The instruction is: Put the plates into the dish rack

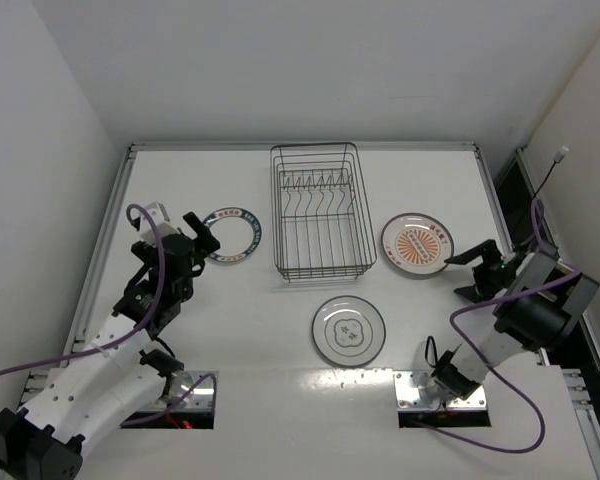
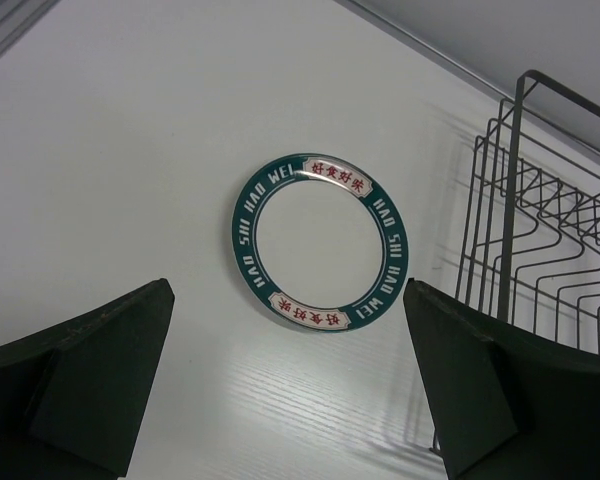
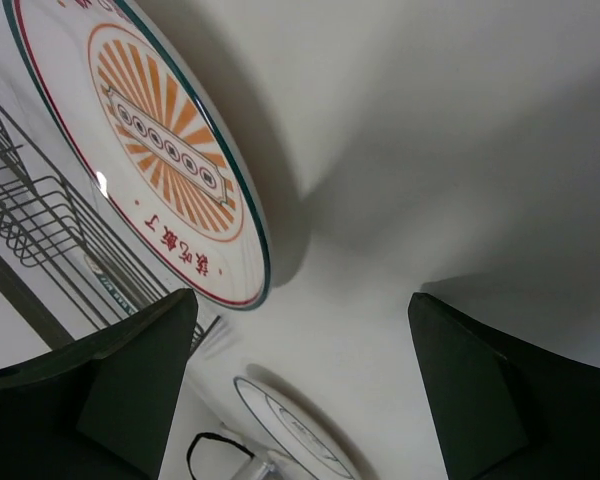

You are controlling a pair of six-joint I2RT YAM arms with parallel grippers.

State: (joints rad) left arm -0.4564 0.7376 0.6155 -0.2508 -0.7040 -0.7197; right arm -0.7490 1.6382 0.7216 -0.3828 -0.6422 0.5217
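We see the dish rack (image 1: 276,215), a dark rectangular wire basket, standing upright with a row of divider prongs across its far half. All three plates lie flat on the table (image 1: 180,320) outside it. The blue-rimmed plate (image 1: 232,236), lettered around its rim, lies just left of the rack. The orange-centred plate (image 1: 417,245) lies just right. The pale ringed plate (image 1: 349,331) lies near the rack's front edge, apart from it.

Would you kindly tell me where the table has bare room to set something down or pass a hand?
Free: the near-left stretch between the left arm and the ringed plate, and both far corners beside the rack. Crowded: the narrow gaps between the rack and the blue-rimmed plate, the orange plate and the ringed plate.
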